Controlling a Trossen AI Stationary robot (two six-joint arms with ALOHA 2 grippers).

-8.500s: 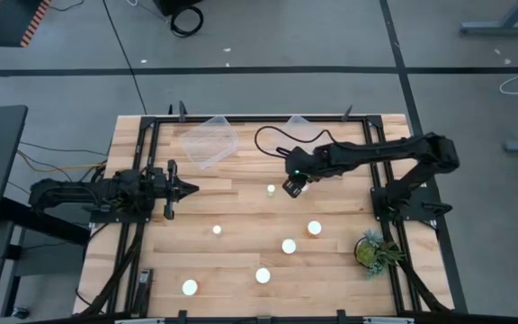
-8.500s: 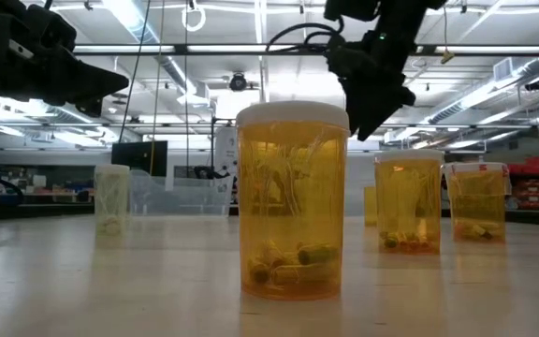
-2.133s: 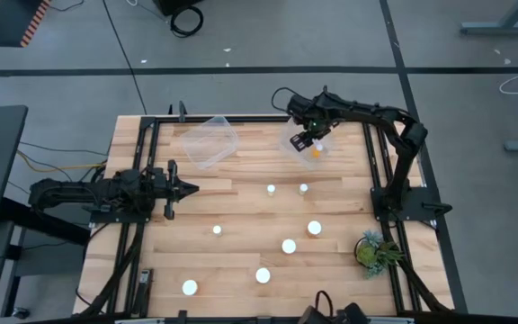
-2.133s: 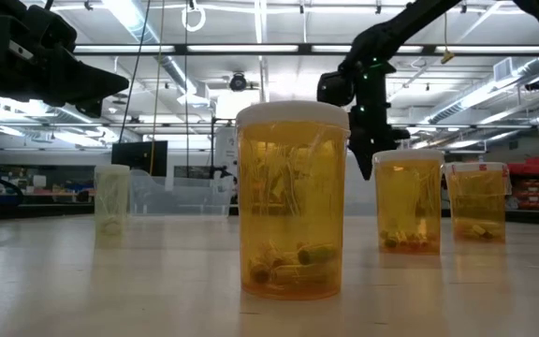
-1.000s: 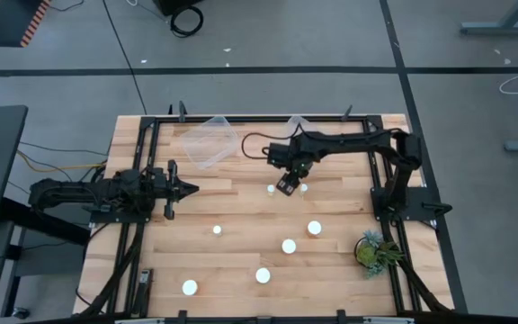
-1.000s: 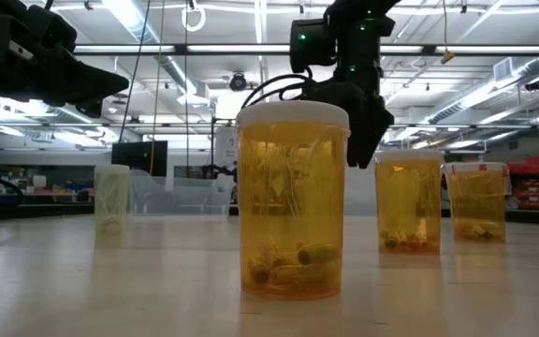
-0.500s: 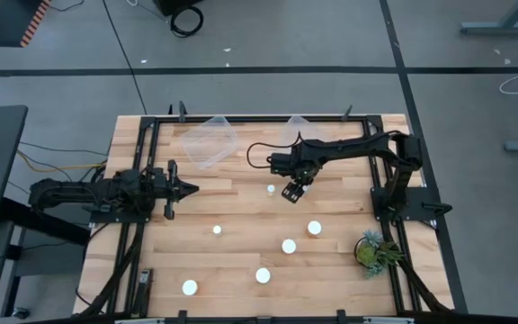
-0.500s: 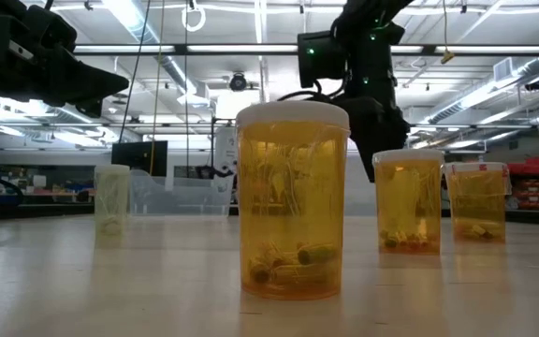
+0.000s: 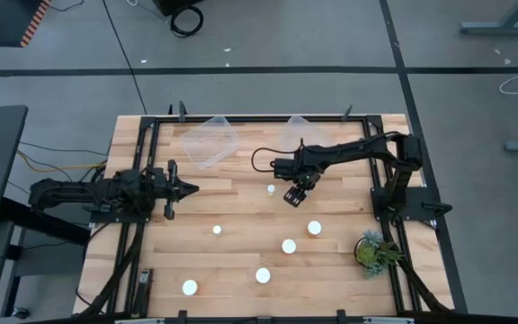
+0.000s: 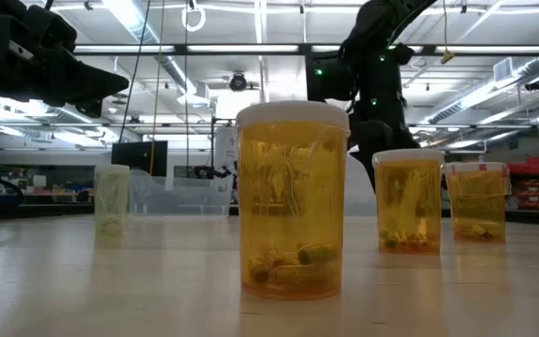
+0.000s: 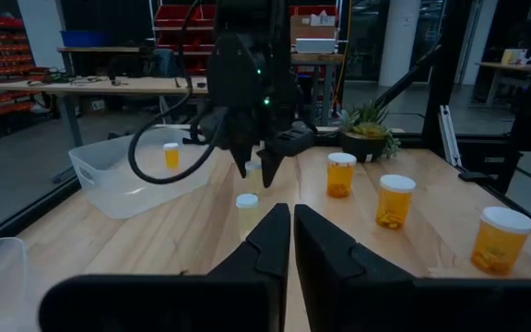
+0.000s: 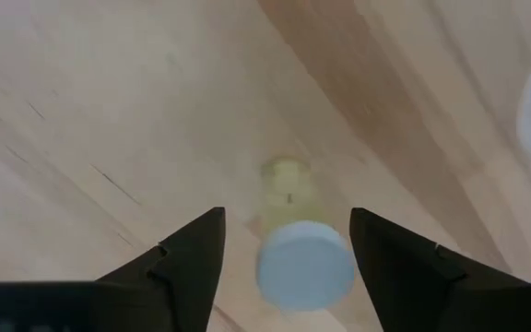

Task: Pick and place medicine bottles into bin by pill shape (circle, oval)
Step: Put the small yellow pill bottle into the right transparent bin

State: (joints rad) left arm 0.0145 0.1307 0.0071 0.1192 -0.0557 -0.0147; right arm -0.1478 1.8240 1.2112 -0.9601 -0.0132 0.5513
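Several white-capped medicine bottles stand upright on the wooden table (image 9: 241, 211), among them ones at the middle (image 9: 271, 189), the near right (image 9: 314, 228) and the near left (image 9: 189, 287). My right gripper (image 9: 292, 195) is open over another bottle, which it hides in the high view. In the right wrist view that pale bottle's white cap (image 12: 304, 263) sits between the two fingers, apart from both. My left gripper (image 9: 187, 188) is shut and empty at the table's left, pointing right.
Two clear bins stand at the far edge, one left (image 9: 209, 141) and one right (image 9: 297, 126); the left wrist view shows an amber bottle (image 11: 171, 155) in one bin. A green plant (image 9: 374, 250) stands at the near right. A black frame rail (image 9: 380, 162) edges the table.
My right gripper has gone down and a little toward the table's near edge, coming over the bottle right of the middle one, so that this bottle is now hidden beneath it in the high view. The bottles have stayed where they were.
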